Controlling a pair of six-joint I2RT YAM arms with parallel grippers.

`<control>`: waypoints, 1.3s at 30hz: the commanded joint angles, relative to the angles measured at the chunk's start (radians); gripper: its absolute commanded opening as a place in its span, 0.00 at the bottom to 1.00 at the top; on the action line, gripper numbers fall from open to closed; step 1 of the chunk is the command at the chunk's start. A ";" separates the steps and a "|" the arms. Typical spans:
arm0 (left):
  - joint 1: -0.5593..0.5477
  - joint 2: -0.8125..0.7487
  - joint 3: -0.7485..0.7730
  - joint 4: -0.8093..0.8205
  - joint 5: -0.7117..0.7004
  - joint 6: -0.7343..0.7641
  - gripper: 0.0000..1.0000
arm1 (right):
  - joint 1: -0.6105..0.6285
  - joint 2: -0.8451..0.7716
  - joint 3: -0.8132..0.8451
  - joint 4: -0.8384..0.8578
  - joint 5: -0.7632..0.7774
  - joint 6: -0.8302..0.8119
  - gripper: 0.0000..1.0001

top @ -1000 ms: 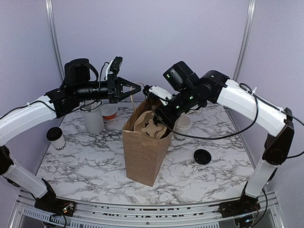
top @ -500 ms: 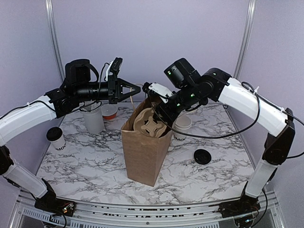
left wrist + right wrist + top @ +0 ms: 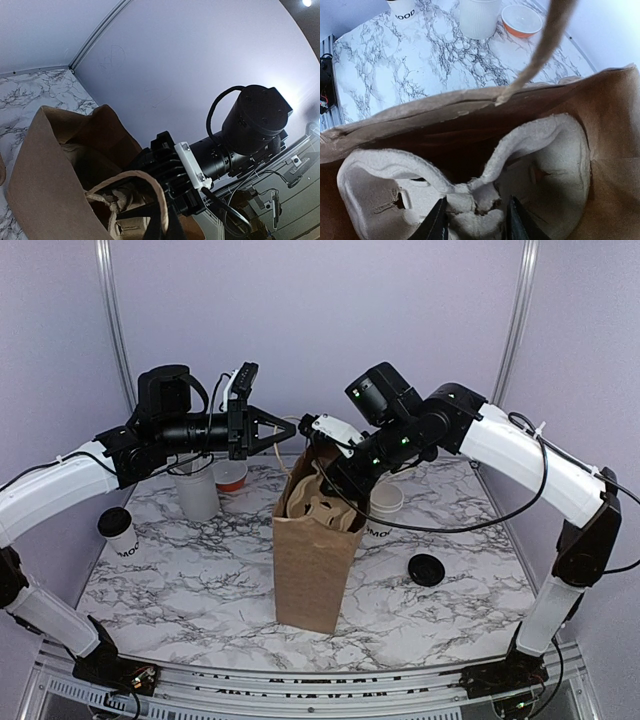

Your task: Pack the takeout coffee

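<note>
The takeout coffee [image 3: 117, 531], a white cup with black lettering and a black lid, stands at the table's left edge; its lower part shows in the right wrist view [image 3: 403, 8]. A brown paper bag [image 3: 311, 570] stands upright mid-table with a pulp cup carrier [image 3: 318, 506] in its mouth. My left gripper [image 3: 289, 427] is shut on the bag's twine handle [image 3: 152, 186], held up above the bag's left side. My right gripper [image 3: 476, 223] reaches into the bag, open, its fingers either side of the carrier's centre post [image 3: 470, 207].
A lidless white cup [image 3: 383, 510] stands right of the bag, a loose black lid [image 3: 427, 569] nearer the front right. A tall grey-white utensil holder [image 3: 197, 491] and an orange bowl [image 3: 231, 475] sit back left. The enclosure's walls close the back and sides.
The bag has swung upright and shifted a little right. My right gripper's jaws have widened around the carrier's centre. The left gripper has kept its hold on the handle.
</note>
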 commanded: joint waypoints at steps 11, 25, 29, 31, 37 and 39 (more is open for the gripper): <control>0.005 -0.016 0.011 0.007 0.006 0.002 0.00 | 0.015 0.006 0.081 0.006 0.013 0.005 0.51; 0.005 -0.014 0.010 0.018 0.012 -0.008 0.00 | 0.019 0.004 0.119 0.016 0.037 0.034 0.52; 0.005 -0.011 0.013 0.022 0.012 -0.009 0.00 | 0.019 -0.010 0.129 0.039 0.036 0.050 0.56; 0.005 -0.012 0.014 0.024 0.012 -0.009 0.00 | 0.019 -0.020 0.129 0.060 0.044 0.059 0.61; 0.005 -0.012 0.021 0.026 0.014 -0.003 0.02 | 0.019 -0.044 0.130 0.139 0.086 0.089 0.83; 0.006 -0.013 0.022 0.026 0.016 -0.001 0.06 | 0.018 -0.053 0.127 0.166 0.111 0.099 0.87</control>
